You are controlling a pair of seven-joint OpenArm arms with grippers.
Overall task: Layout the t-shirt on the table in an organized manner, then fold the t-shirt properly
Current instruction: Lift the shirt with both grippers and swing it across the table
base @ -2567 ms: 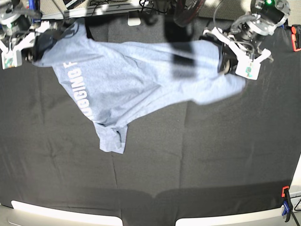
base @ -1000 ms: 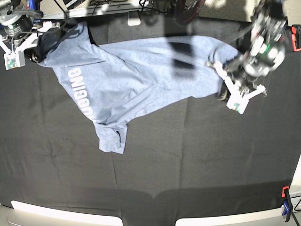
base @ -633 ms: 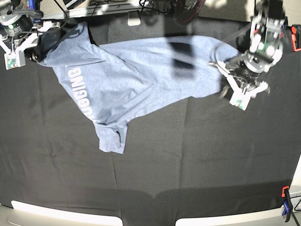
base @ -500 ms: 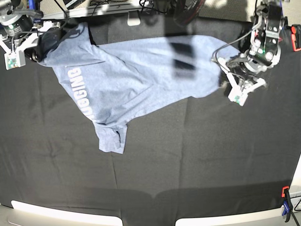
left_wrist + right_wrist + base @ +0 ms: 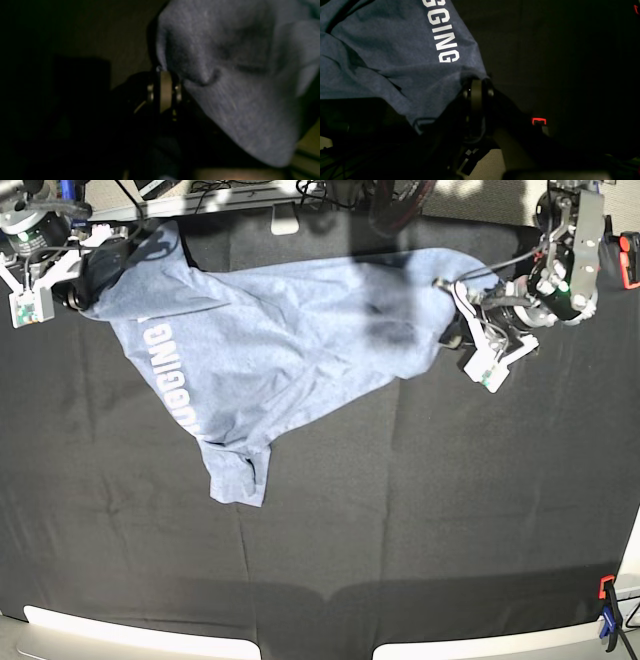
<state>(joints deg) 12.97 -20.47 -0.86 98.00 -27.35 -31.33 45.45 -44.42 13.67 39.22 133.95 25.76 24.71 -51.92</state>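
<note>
The left gripper [image 5: 462, 320], at the far right of the bench [image 5: 400, 510], is clamped on an edge of the t-shirt [image 5: 280, 350], and the right gripper [image 5: 85, 280], at the far left corner, is clamped on the opposite end. The t-shirt's long axis runs left-right between them along the far edge, with one loose part trailing toward the near side. Spreading likely depends on drawing that part flat.
</note>
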